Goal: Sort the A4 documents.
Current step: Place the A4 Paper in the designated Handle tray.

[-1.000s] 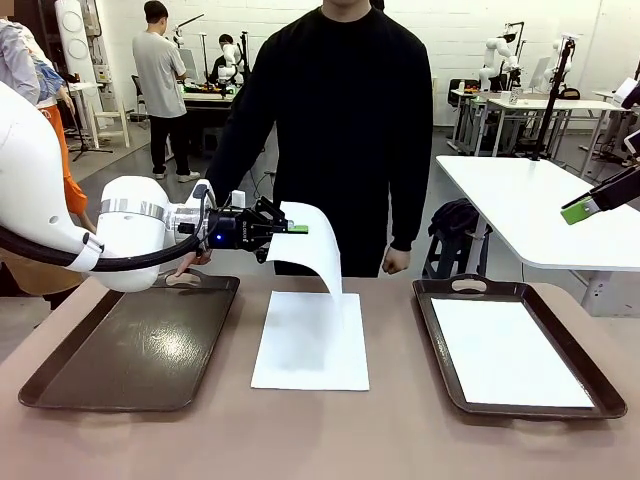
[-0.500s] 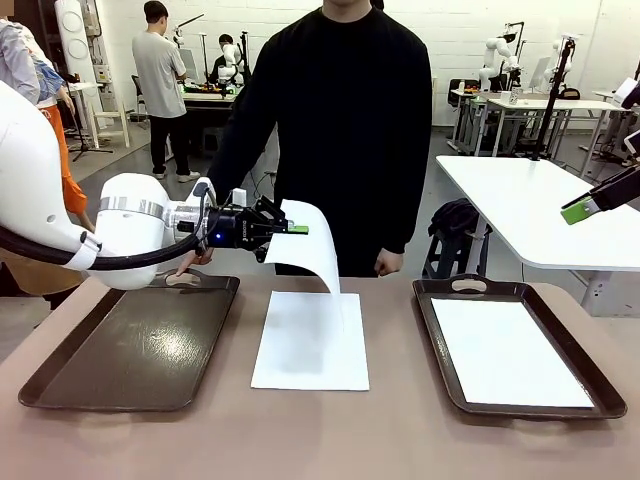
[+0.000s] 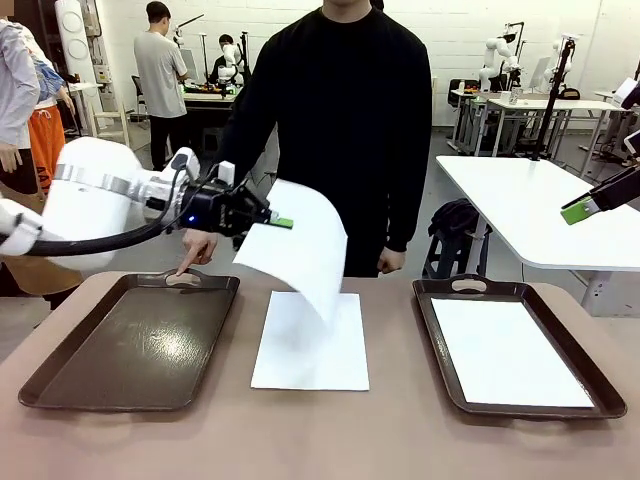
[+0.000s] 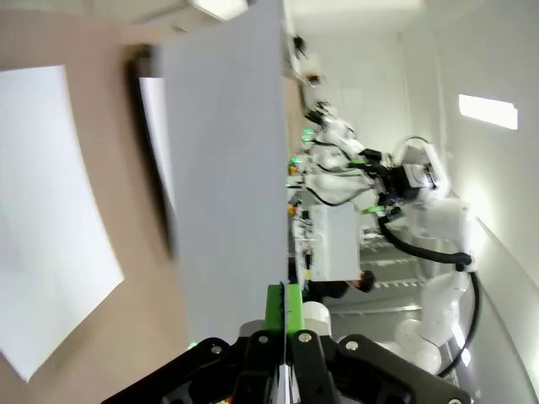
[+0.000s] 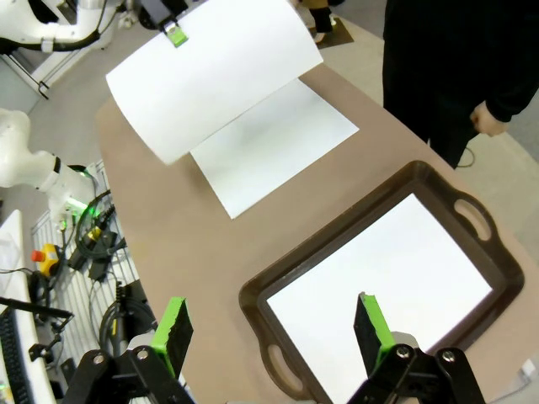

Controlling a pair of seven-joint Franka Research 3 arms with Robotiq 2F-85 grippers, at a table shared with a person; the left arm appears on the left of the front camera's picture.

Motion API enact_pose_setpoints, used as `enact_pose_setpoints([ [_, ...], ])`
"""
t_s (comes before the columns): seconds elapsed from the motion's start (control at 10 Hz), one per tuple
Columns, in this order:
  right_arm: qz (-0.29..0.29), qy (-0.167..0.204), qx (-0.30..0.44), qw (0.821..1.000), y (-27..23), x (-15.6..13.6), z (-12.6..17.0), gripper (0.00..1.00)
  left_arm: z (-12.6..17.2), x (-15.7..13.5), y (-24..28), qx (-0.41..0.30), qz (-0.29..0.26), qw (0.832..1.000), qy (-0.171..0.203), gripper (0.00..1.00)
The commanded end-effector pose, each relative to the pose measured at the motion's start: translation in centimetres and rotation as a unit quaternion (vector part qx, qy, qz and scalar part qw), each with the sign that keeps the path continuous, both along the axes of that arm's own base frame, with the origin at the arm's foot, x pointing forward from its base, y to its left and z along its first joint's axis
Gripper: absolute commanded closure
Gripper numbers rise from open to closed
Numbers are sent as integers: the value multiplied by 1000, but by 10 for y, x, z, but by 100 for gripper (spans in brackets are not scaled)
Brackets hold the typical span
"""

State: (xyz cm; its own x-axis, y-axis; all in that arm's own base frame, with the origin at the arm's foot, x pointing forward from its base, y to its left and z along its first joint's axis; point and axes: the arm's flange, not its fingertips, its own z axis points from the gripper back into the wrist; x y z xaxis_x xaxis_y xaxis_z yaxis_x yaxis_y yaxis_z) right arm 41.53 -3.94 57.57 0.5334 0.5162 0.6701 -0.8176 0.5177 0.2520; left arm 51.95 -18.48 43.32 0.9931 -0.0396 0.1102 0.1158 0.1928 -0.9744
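My left gripper [image 3: 285, 222] is shut on the edge of one A4 document [image 3: 300, 250], a white sheet that hangs curved in the air over the table's middle. The left wrist view shows the green pads [image 4: 275, 307] pinched on that sheet [image 4: 227, 168]. Another white sheet [image 3: 310, 345] lies flat on the table between the trays. A third sheet [image 3: 505, 350] lies in the right tray [image 3: 440, 350]. My right gripper [image 5: 271, 328] stands open high above that tray [image 5: 337, 244], holding nothing.
The dark left tray [image 3: 130, 345] holds nothing. A person in black stands at the far side, one finger [image 3: 186, 265] on that tray's handle and the other hand [image 3: 392, 260] hanging by the table edge. A white table stands at the back right.
My left gripper has moved left and slightly up. The held sheet's lower edge has come off the flat sheet and now swings free above it. The right arm has not moved.
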Motion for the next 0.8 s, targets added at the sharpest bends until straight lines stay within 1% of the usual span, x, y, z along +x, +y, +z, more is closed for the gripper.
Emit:
enact_pose_setpoints([
  [0.0,2,0,1,1000,0,0,0,0,-29,-42,27,62,59,995,55,99],
  [0.1,2,0,1,1000,0,0,0,0,-34,-51,36,79,60,993,60,99],
  [0.2,2,0,1,1000,0,0,0,0,-39,-55,44,95,46,993,59,99],
  [0.3,2,0,1,1000,0,0,0,0,-40,-57,55,113,41,992,47,99],
  [0.5,2,0,1,1000,0,0,0,0,-36,-49,72,159,27,987,16,99],
  [0.6,2,0,1,1000,0,0,0,0,-37,-46,81,191,10,982,13,99],
  [0.7,2,0,1,1000,0,0,0,0,-43,-45,94,224,1,974,26,99],
])
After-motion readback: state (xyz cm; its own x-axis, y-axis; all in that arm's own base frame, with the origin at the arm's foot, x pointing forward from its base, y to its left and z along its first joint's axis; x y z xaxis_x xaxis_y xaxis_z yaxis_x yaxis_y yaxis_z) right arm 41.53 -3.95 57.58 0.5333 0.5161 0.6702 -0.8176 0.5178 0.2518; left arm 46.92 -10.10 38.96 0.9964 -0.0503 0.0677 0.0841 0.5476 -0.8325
